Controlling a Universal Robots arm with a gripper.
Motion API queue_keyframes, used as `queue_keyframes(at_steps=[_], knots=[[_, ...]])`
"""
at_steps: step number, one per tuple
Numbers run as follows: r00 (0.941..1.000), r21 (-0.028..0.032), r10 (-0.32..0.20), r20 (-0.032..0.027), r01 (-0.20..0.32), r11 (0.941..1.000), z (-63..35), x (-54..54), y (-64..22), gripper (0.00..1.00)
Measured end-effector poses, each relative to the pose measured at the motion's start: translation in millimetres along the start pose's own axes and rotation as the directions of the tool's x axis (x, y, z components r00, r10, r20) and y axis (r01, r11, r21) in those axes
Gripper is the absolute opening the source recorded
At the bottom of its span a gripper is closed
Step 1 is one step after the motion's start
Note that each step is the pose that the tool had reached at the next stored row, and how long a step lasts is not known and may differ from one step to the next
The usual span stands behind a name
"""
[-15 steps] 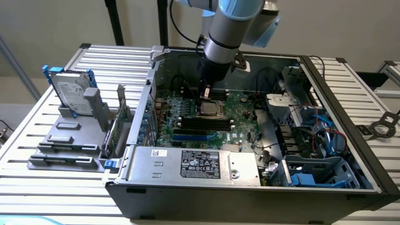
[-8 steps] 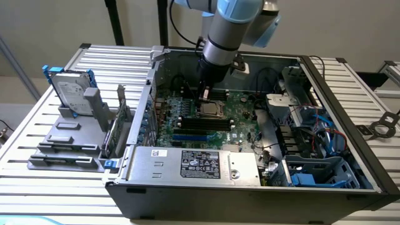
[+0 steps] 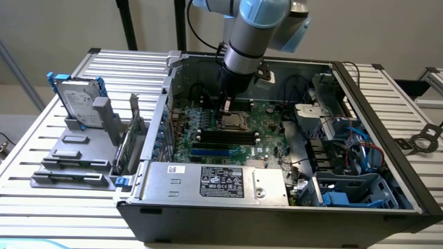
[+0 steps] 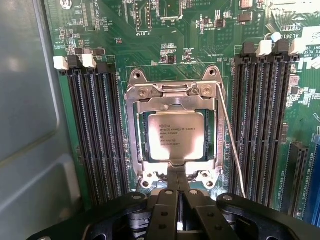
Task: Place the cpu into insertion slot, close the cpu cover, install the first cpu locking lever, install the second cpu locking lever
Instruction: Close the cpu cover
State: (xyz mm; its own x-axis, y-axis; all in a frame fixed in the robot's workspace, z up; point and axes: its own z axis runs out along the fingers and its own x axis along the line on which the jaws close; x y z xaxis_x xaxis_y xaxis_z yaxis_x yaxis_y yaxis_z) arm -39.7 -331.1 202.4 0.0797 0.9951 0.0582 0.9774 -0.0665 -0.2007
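The cpu, silver-topped with printed text, lies flat in the insertion slot on the green board. The cpu cover, a silvery frame, lies down around it with the chip showing through its window. A thin wire locking lever runs along one side of the socket, slanting slightly away from the frame. My gripper is shut, its black fingers pressed together at the cover's near edge, with nothing seen between them. In the exterior view my gripper points down at the socket inside the open computer case.
Long black memory slots flank the socket closely on both sides. The grey case wall stands beyond one bank. A power supply fills the case front, blue cables lie at the exterior view's right, a hard drive stands outside at the left.
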Motion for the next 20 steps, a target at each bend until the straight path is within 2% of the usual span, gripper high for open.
queue_keyframes(at_steps=[11,15,20], knots=[[1.0,0.0003,0.002,-0.0008,-0.002,1.0,0.5,-0.1,-0.1,0.11],[1.0,0.0052,0.003,-0.0007,-0.003,1.0,-8.2,-1.3,-1.8,0.11],[1.0,0.0071,0.003,-0.0006,-0.003,1.0,-15.3,-6.8,-7.3,0.11]])
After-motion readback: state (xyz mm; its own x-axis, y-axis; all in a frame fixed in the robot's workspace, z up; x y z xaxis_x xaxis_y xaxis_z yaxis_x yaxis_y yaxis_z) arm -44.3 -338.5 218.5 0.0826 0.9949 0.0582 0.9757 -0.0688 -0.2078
